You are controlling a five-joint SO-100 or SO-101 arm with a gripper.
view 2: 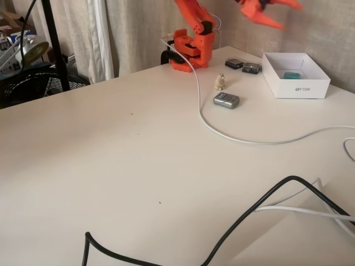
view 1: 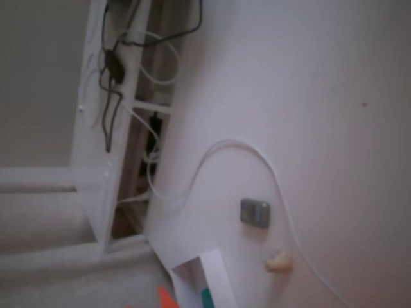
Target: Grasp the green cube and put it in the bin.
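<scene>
Green cube (view 2: 292, 75) in bin (view 2: 294, 88); gripper (view 2: 266, 12) open, empty.

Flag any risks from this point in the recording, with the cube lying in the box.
The green cube already lies in the bin, so risk is low. The gripper, jaws open, hangs just above: a low retreat could clip the thin wall. The white cable runs close by and could snag.
</scene>
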